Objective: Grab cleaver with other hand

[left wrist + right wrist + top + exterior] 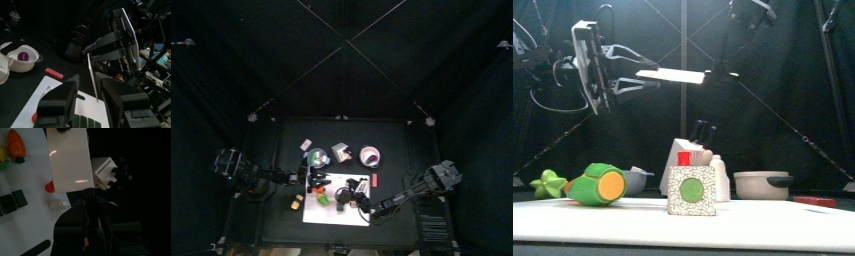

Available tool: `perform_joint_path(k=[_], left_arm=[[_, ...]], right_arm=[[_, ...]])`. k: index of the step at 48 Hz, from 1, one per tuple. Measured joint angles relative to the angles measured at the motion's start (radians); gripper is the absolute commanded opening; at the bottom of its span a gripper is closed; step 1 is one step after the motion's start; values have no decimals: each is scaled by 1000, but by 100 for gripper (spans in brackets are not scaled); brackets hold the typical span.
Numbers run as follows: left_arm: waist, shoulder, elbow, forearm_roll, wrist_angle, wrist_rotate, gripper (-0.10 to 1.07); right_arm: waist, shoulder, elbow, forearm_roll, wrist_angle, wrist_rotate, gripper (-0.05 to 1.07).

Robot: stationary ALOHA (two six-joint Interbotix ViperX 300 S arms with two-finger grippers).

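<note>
Because the cleaver (67, 158) must change hands, I have the right gripper (85, 195) clamped on its handle, blade held level high above the counter (780, 225). My left gripper (90, 97) sits at the blade's edge, fingers (127, 92) spread wide on either side, not gripping.

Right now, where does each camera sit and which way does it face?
Top: overhead, straight down on the table; left arm and right arm show.
Front: table edge, looking level; arms hang behind.
Left wrist: past open left gripper at cleaver.
Right wrist: along right gripper holding cleaver over table.
Both wrist views share the cleaver.
</note>
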Motion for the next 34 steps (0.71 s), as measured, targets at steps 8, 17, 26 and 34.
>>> perform_joint_path(k=[8,17,26,34], left_arm=[[0,0,0,0,0,0,54],[-2,0,0,2,0,0,45],[-2,0,0,18,0,0,44],[-2,0,0,20,0,0,44]], right_arm=[[-5,0,0,3,-5,0,47],[-9,0,0,12,-31,0,48],[-12,0,0,26,-52,2,57],[-11,0,5,29,-106,0,77]])
